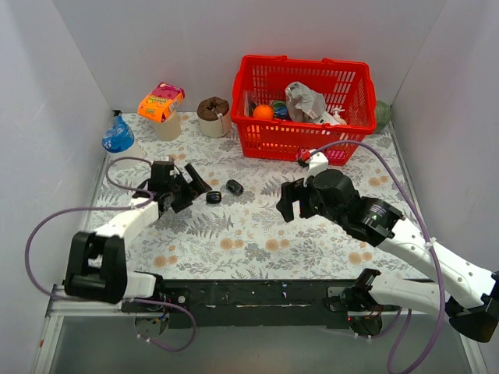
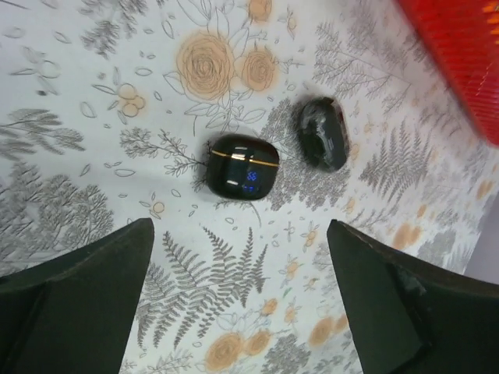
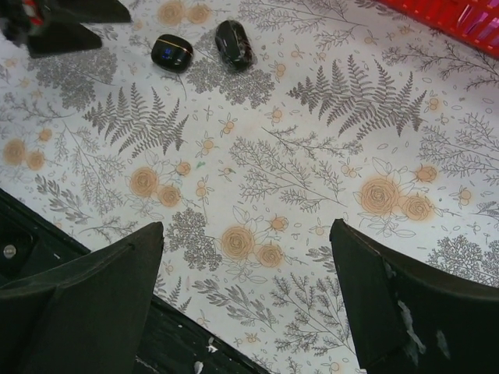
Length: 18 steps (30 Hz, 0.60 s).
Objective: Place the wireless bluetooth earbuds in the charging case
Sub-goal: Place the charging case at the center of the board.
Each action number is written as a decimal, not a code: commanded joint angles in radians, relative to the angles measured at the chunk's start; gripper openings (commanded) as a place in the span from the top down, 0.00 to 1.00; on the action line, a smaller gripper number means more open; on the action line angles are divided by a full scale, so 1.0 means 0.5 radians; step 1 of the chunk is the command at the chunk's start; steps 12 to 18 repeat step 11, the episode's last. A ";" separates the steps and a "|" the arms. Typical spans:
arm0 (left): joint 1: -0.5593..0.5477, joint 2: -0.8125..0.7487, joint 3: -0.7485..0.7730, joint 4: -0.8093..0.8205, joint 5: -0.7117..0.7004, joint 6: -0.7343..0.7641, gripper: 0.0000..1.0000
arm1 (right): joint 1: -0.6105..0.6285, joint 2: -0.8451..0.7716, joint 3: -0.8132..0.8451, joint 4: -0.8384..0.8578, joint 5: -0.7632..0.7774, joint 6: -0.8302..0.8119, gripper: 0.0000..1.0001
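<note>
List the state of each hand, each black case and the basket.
left hand, open, empty, hanging just short of the cases.
right hand, open, empty.
case with the gold line, shut, blue lights lit.
plain black case, looks shut, lying beside the other, not touching it.
red basket, upright, with things inside.

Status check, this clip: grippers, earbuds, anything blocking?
Left gripper open, facing lit case and plain case. Right gripper open, holding nothing. Both cases look shut; no earbuds visible. Path clear.
</note>
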 commanded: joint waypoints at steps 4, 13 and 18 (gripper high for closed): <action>-0.005 -0.582 -0.066 -0.374 -0.822 -0.485 0.02 | -0.011 -0.048 -0.184 0.175 0.065 -0.007 0.04; -0.005 -0.876 -0.148 -0.227 -0.528 -0.142 0.02 | -0.014 -0.094 -0.276 0.280 0.101 0.011 0.04; -0.005 -0.876 -0.148 -0.227 -0.528 -0.142 0.02 | -0.014 -0.094 -0.276 0.280 0.101 0.011 0.04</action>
